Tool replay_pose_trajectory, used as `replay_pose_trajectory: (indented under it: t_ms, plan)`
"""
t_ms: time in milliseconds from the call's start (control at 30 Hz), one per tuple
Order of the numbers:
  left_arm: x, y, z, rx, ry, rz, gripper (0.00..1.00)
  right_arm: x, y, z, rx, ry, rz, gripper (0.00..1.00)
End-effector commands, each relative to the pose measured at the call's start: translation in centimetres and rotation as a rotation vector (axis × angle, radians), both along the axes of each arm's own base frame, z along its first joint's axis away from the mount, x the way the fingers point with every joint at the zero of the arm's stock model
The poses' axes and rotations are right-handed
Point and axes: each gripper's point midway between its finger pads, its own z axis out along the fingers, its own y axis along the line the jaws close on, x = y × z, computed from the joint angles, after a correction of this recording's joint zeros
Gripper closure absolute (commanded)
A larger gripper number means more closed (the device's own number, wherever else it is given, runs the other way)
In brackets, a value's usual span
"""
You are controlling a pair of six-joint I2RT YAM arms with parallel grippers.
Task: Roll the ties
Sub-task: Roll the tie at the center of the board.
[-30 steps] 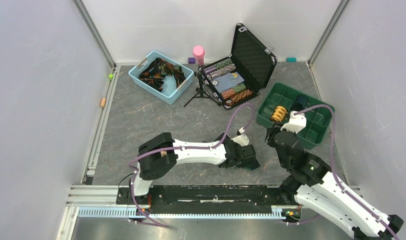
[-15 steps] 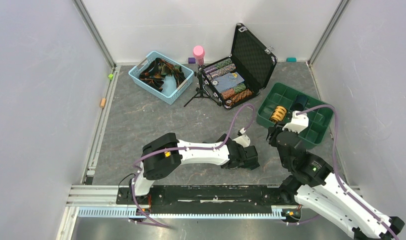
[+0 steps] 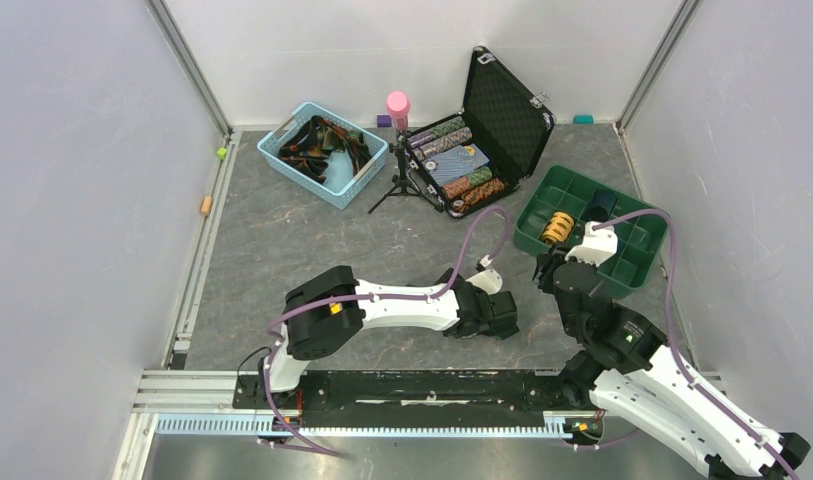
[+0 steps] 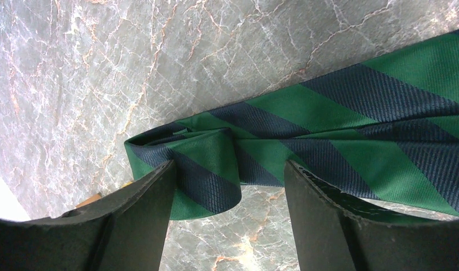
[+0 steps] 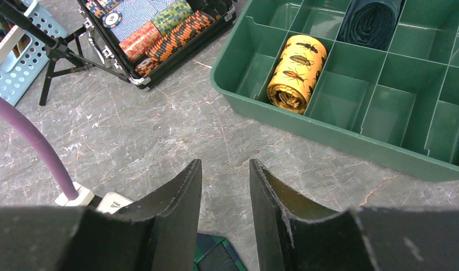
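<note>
A green-and-navy striped tie point(image 4: 328, 118) lies on the marble table, and its left end is folded over into a loose loop point(image 4: 199, 164). My left gripper point(image 4: 228, 165) is open just above that loop. Its left finger point(image 4: 142, 214) is at the fold's edge and its right finger point(image 4: 323, 220) is over the tie's band. In the top view the left gripper point(image 3: 490, 315) hides the tie. My right gripper point(image 5: 224, 164) hangs open over bare table with nothing between its fingers. A corner of the same tie point(image 5: 215, 255) shows below it. The right gripper point(image 3: 548, 270) is just right of the left one.
A green divided tray point(image 3: 632, 272) at the right holds a rolled yellow-orange tie point(image 5: 294, 68) and a rolled dark tie point(image 5: 368, 20). A blue basket point(image 3: 365, 172) of loose ties stands at the back left. Next to it are an open black case point(image 3: 507, 110) and a small tripod point(image 3: 398, 180).
The left arm's elbow has shifted slightly right, and the right wrist has edged a little right. Both grippers stay open.
</note>
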Motion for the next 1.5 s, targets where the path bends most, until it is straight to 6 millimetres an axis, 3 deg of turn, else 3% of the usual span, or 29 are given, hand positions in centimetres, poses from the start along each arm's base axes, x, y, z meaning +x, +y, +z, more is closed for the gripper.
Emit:
replay_pose_trajectory:
  t_ms: [0,333,533,700,833,1000,1200,1333,1467]
  plan:
    - [-0.5,-1.0,1.0,-0.105,-0.006,0.043,0.24,0.3,0.1,1.2,0.026,-0.031,-0.006,0.58]
    - [0.6,-0.5,4.8,-0.171,-0.098,0.063,0.22,0.8,1.1,0.5,0.012,-0.009,0.023,0.55]
    - [1.1,-0.3,8.5,-0.281,-0.154,0.054,0.2,1.0,2.1,0.2,0.035,-0.012,0.06,0.55]
    - [1.1,-0.5,11.5,-0.522,-0.126,0.008,0.19,1.4,4.2,-1.0,0.045,0.018,0.137,0.58]
    - [1.7,0.2,13.5,-0.757,-0.079,-0.017,0.15,1.4,7.4,-3.1,0.092,0.071,0.26,0.59]
    - [3.5,3.4,13.7,-0.988,-0.023,0.059,0.13,0.9,12.6,-5.8,0.206,0.158,0.45,0.62]
    - [4.6,7.2,10.9,-1.168,0.053,0.164,0.12,-0.8,18.8,-7.5,0.417,0.257,0.634,0.64]
    - [4.5,7.4,9.9,-1.251,0.092,0.178,0.11,-1.9,22.1,-7.6,0.491,0.297,0.722,0.66]
    - [4.5,7.7,8.6,-1.259,0.11,0.203,0.11,-2.5,23.9,-7.9,0.522,0.33,0.761,0.69]
